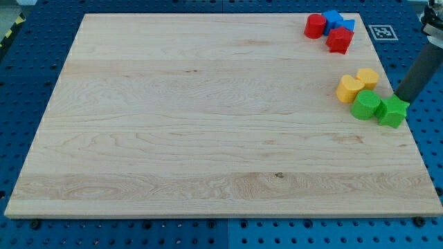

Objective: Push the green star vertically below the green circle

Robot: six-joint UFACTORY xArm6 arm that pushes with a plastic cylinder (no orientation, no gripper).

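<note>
— Where is your rod?

— My tip point(399, 97) is down on the wooden board point(208, 117) near its right edge, touching the upper side of the green star point(392, 111). It has nothing to open or close; it grips nothing.

— Any writing?

— None I can read; only a black-and-white marker tag point(382, 32) beyond the board's top right corner.

— And the rest?

— The green circle point(365, 105) sits just left of the star, touching it. Two yellow blocks point(356, 85) lie above; red point(328, 32) and blue blocks point(338, 20) cluster at the top.
</note>
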